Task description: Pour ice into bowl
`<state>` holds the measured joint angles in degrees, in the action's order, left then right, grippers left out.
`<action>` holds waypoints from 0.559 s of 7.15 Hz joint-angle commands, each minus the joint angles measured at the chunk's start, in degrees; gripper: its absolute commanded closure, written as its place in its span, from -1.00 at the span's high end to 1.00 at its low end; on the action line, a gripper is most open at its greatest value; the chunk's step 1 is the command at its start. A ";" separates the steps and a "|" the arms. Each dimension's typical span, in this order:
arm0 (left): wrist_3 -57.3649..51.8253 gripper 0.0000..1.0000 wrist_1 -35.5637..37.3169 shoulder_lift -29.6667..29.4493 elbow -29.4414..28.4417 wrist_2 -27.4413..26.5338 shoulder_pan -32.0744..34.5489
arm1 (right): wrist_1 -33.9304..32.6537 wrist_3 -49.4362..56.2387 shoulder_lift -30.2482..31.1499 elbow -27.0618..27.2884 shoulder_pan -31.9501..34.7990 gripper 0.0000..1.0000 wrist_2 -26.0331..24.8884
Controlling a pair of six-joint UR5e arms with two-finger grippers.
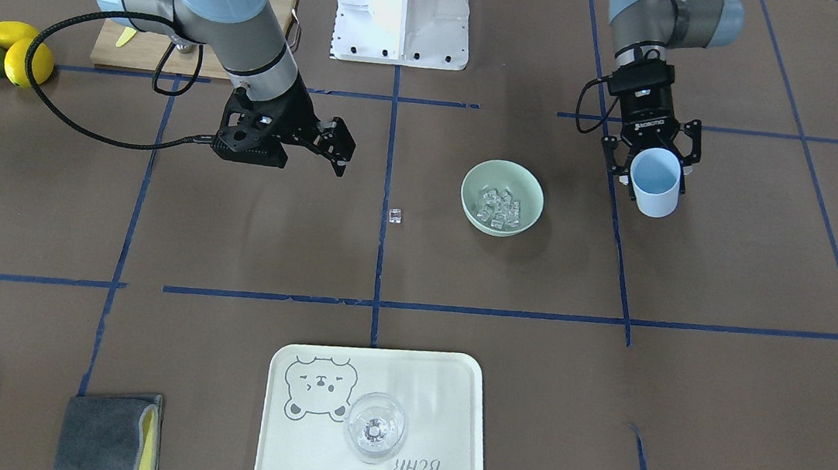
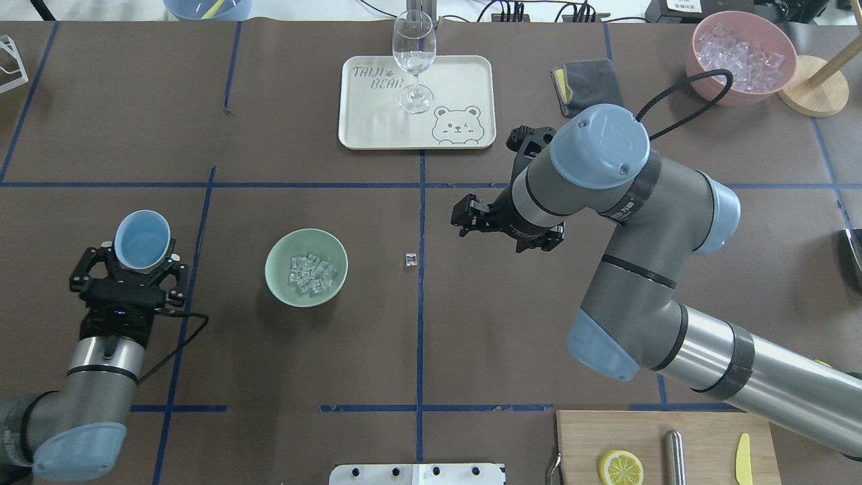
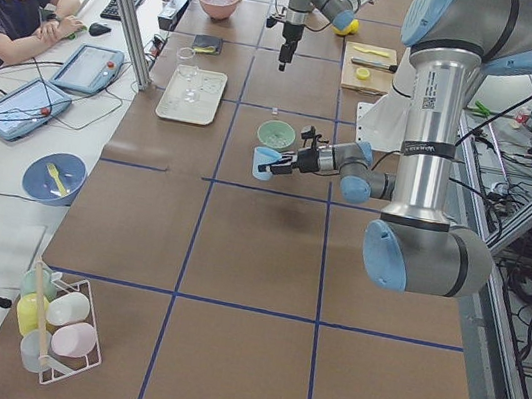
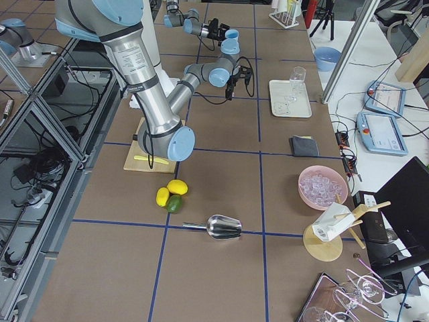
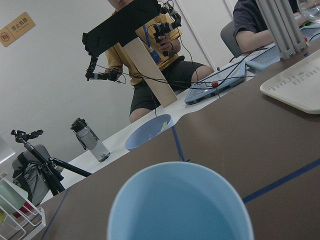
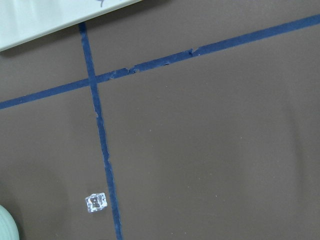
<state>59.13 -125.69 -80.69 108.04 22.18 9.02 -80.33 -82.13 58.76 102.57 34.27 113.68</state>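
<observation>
Left tool (image 2: 140, 256) is clamped on the wall of the light blue cup (image 2: 141, 236), which is well apart from the bowl and shows no cubes inside in the wrist view; the pale green bowl (image 2: 277, 261) sits on the counter (image 2: 303, 364) with the ice (image 2: 311, 273) heaped in its bottom; one stray cube (image 2: 411, 259) lies on the counter just beside the blue tape line (image 2: 420, 303), between bowl and right tool; the right tool (image 2: 463, 217) hovers with fingers spread wide, holding nothing; the cubes look hard, light and probably slick, so a skewed pinch could squirt one away; I would take the stray cube low across two opposite flat faces
</observation>
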 commanded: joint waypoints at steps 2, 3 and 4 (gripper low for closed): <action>-8.23 -1.00 -32.68 6.94 -10.18 0.14 0.21 | -0.09 -0.05 -0.83 -0.17 -1.22 1.00 -0.21; -7.81 -1.00 -37.73 7.12 -11.78 2.93 0.56 | -0.09 -0.75 -2.23 -1.39 -2.36 1.00 -1.69; -7.46 -1.00 -38.31 7.04 -12.06 4.52 1.60 | -0.09 -1.45 -4.94 -4.19 -3.24 1.00 -2.49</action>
<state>51.58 -160.32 -73.81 97.31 24.55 9.69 -80.41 -82.80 56.45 100.98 32.18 112.32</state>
